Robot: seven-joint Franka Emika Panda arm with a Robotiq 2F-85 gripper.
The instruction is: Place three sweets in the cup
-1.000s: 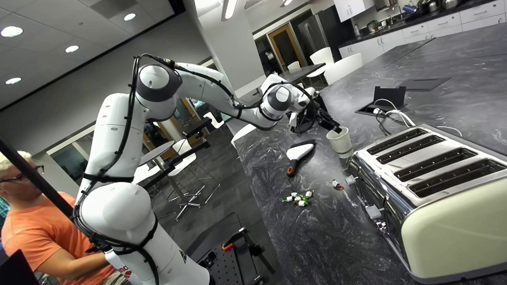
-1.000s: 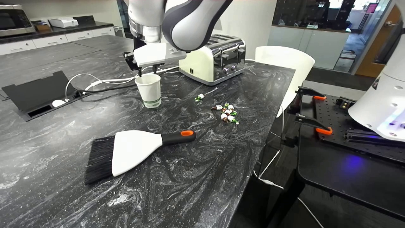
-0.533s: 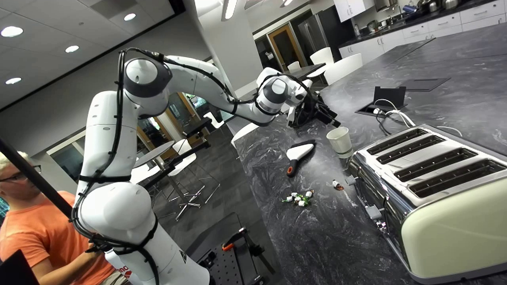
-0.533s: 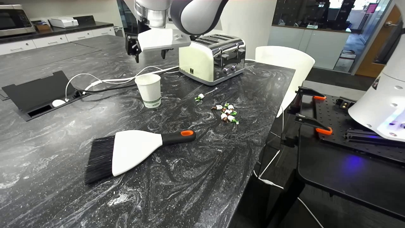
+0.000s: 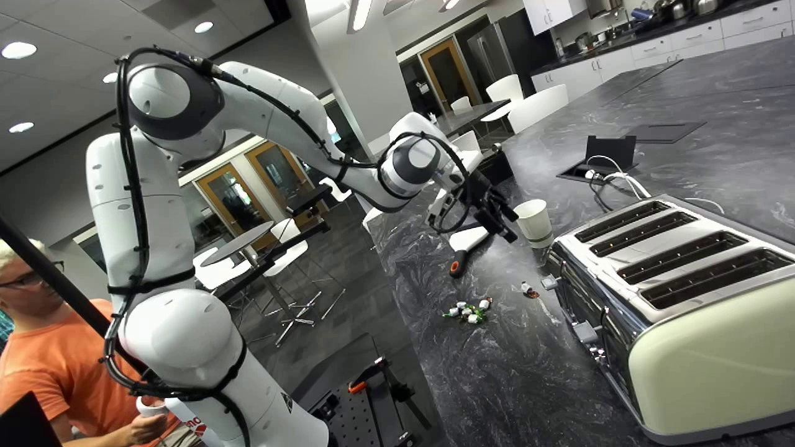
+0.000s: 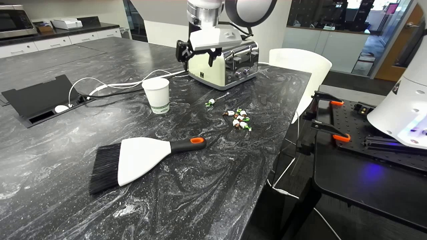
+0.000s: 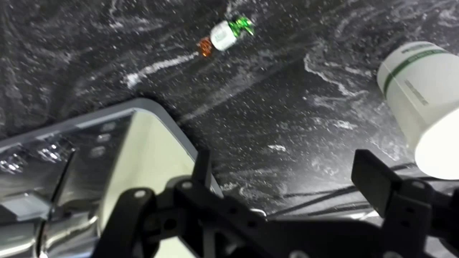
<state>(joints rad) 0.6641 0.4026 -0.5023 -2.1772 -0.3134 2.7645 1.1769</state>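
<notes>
The white paper cup [image 5: 534,223] stands upright on the dark counter, and also shows in an exterior view [image 6: 157,96] and the wrist view [image 7: 417,86]. Its contents are not visible. A lone white sweet [image 7: 223,36] with green and orange wrapper ends lies near the toaster, in both exterior views too [image 5: 528,289] [image 6: 211,102]. Several more sweets [image 6: 239,118] lie in a cluster, out of the wrist view [image 5: 467,311]. My gripper [image 7: 283,165] is open and empty, raised above the counter between toaster and cup; it shows in both exterior views [image 6: 198,65] [image 5: 511,225].
A cream and chrome toaster [image 6: 208,68] stands close to the gripper and fills the left of the wrist view [image 7: 154,143]. A white and black brush [image 6: 141,158] lies on the counter. An open socket hatch [image 6: 43,96] with white and black cables is beyond the cup.
My gripper has risen from the cup's mouth and moved away from it towards the toaster. Its fingers look wider apart than a second ago. The cup and visible sweets stay put.
</notes>
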